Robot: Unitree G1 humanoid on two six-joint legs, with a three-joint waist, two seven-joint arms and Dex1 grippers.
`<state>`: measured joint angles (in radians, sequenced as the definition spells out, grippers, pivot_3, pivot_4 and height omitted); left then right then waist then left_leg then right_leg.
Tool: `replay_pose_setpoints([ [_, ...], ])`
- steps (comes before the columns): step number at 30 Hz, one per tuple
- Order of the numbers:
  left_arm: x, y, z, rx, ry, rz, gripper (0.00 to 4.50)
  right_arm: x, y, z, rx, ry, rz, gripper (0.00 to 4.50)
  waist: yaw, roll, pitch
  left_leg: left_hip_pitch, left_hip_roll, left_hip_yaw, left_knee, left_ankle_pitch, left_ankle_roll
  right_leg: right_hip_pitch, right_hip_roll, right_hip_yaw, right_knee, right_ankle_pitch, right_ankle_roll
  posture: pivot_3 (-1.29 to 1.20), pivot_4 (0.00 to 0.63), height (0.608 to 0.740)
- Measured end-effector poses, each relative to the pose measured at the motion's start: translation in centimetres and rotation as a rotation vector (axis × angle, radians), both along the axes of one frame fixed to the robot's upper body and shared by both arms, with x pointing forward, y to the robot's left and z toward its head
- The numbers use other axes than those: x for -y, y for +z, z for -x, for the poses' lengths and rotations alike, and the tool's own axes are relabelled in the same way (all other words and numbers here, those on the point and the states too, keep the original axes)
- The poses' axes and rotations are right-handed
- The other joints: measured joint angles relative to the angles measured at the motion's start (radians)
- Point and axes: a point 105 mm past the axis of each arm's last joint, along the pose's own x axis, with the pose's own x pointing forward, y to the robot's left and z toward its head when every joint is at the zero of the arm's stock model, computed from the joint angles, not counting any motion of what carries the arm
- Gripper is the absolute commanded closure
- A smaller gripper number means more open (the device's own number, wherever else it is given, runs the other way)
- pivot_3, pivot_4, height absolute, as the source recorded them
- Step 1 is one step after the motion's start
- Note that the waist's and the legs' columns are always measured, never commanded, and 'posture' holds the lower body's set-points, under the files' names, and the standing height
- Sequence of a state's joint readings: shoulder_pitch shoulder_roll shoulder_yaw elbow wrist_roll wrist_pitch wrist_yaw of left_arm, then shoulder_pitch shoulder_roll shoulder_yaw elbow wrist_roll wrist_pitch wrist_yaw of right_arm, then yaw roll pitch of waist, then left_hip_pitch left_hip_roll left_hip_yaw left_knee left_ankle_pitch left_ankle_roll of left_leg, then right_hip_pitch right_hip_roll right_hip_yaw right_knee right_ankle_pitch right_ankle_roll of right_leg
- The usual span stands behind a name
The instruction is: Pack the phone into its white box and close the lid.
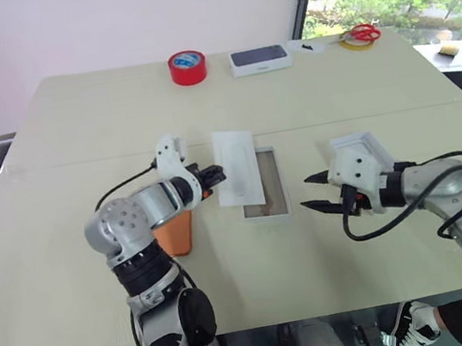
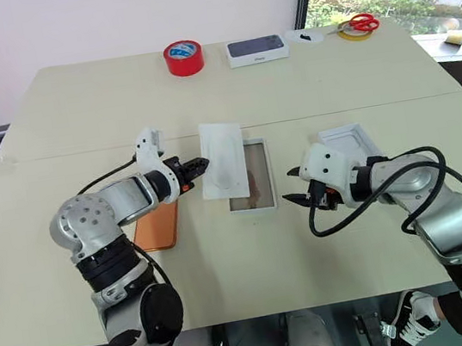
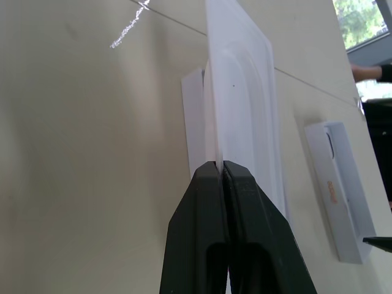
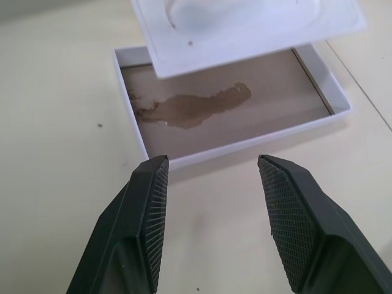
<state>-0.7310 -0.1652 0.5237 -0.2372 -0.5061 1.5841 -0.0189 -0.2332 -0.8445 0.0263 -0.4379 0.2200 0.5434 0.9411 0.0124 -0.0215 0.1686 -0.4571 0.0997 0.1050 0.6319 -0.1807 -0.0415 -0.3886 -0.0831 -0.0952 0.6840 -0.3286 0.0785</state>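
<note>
Status: early stage. The phone [image 2: 156, 227] is not yet packed. It lies flat on the table [image 2: 55, 277] at the left of the work area, partly under the left arm and well apart from the white box [image 2: 250, 176]. It shows as a slim orange slab with rounded corners; its lens cluster cannot be made out from here.

The left end effector [image 2: 198, 168] has its fingers pressed together on the edge of a flat white card [image 2: 222, 159]. The card is held over the left part of the box and covers that side of its opening. In the left wrist view the card shows a shallow oval outline.

The white box rests on the table at centre, open. It is a shallow tray with a thin raised rim and a brownish floor bearing a darker smudge. No phone is inside.

The right end effector [image 4: 211, 202] stands with its fingers apart and nothing between them, just short of the near rim of the box.

The lid [image 2: 345, 141] lies inside-up on the table behind the right end effector, white with raised walls.

Remaining, by judgement: lay the card in the box, place the phone in the box, fit the lid.
</note>
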Motion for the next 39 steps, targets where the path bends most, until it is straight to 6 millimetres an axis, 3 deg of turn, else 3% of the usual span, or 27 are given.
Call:
replay_pose_setpoints([
  [7,1.3,-1.5,0.4,-0.043,-0.054,-0.011,4.5,0.0,-0.4,0.0,-0.001,-0.028,-0.013,2.09,0.001,0.0,0.0,0.0,0.0,0.0,0.0,0.0,0.0,0.0,0.0,0.0,0.0,0.0,0.0,0.0,0.15,0.73],
  [15,1.8,-1.2,0.6,-0.036,-0.088,0.035,0.52,-0.6,-0.5,-0.1,0.005,-0.025,-0.023,2.02,0.0,0.0,0.0,0.0,0.0,0.0,0.0,0.0,0.0,0.0,0.0,0.0,0.0,0.0,0.0,0.0,0.15,0.73],
  [16,1.6,-1.0,0.6,-0.028,-0.084,0.056,0.52,-0.7,-0.5,-0.3,0.011,-0.024,-0.028,2.02,-0.001,0.0,0.0,0.0,0.0,0.0,0.0,0.0,0.0,0.0,0.0,0.0,0.0,0.0,0.0,0.0,0.15,0.73],
  [19,1.1,-0.2,0.5,0.005,-0.068,0.096,0.45,-0.8,-0.4,-0.7,0.018,-0.034,-0.029,2.89,0.0,0.0,0.0,0.0,0.0,0.0,0.0,0.0,0.0,0.0,0.0,0.0,0.0,0.0,0.0,0.0,0.15,0.73],
  [22,0.0,0.9,0.0,0.069,-0.043,0.125,0.45,-1.1,-0.1,-1.6,0.045,-0.059,-0.043,4.41,-0.002,0.0,0.0,0.0,0.0,0.0,0.0,0.001,-0.001,0.0,0.0,0.0,0.0,0.0,0.0,0.0,0.15,0.73],
  [25,-2.2,1.7,-0.4,0.182,-0.026,0.034,0.45,-1.8,0.4,-2.6,0.075,-0.077,-0.055,4.47,-0.007,0.001,0.0,0.001,0.0,0.0,-0.001,0.002,-0.003,-0.001,0.001,0.0,0.0,0.0,0.0,0.0,0.15,0.73],
  [29,-5.3,1.1,-0.2,0.301,-0.028,-0.14,0.45,-3.3,0.0,-4.4,0.094,-0.133,-0.069,4.47,-0.008,0.001,-0.001,0.0,0.001,0.001,-0.001,0.002,-0.004,-0.001,0.0,0.0,0.0,0.0,0.0,0.0,0.15,0.73],
  [34,-6.8,0.3,0.6,0.434,-0.15,-0.35,0.45,-5.8,-0.4,-6.4,0.133,-0.172,-0.039,4.47,-0.002,0.001,-0.001,-0.001,0.0,0.002,0.0,0.001,-0.003,-0.002,0.0,0.0,0.0,0.0,0.0,0.0,0.15,0.73],
  [39,-7.4,-1.9,2.5,0.485,-0.327,-0.478,0.45,-6.4,-2.4,-8.7,0.097,-0.261,0.035,4.47,-0.003,0.002,-0.001,-0.002,0.001,0.002,-0.001,0.001,-0.001,-0.003,0.0,0.0,0.0,0.0,0.0,0.0,0.15,0.73],
])
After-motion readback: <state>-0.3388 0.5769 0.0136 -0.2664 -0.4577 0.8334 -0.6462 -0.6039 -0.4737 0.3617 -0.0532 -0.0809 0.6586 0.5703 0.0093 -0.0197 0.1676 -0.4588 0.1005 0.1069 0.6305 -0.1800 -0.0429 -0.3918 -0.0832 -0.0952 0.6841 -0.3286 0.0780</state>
